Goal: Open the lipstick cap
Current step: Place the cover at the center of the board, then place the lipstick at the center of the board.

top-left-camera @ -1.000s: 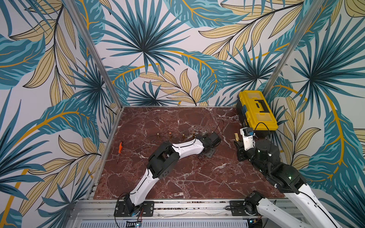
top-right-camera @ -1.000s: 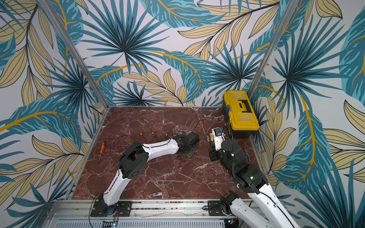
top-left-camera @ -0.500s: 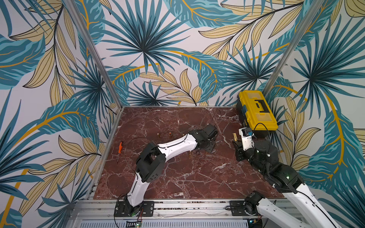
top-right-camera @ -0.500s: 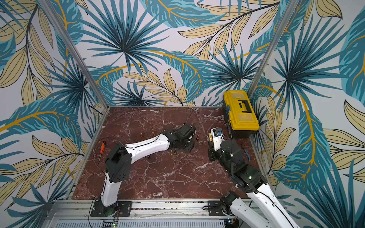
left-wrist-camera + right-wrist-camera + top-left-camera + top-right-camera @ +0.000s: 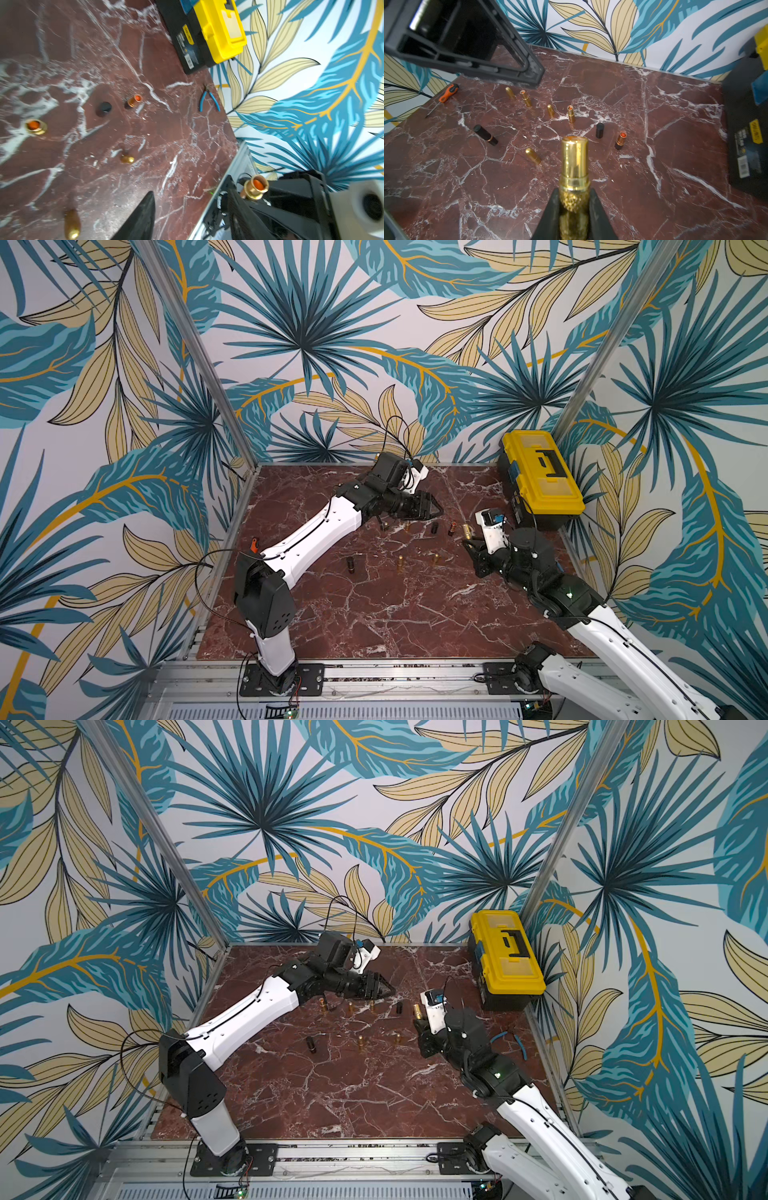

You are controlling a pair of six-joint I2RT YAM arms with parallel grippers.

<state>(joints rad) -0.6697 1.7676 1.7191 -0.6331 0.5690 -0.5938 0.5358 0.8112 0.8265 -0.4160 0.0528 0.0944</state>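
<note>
Gripping the uncapped gold lipstick (image 5: 574,158), right hand (image 5: 574,190) clamped tight.
Left hand (image 5: 436,510) parted, empty, above the surface (image 5: 374,605).

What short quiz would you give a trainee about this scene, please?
1. True or false: the right pincer grips a gold lipstick.
2. Which tool has an orange handle? A screwdriver, B hammer, C wrench.
3. What colour are the handles of the pliers?
Key: 1 true; 2 A; 3 blue.
</note>
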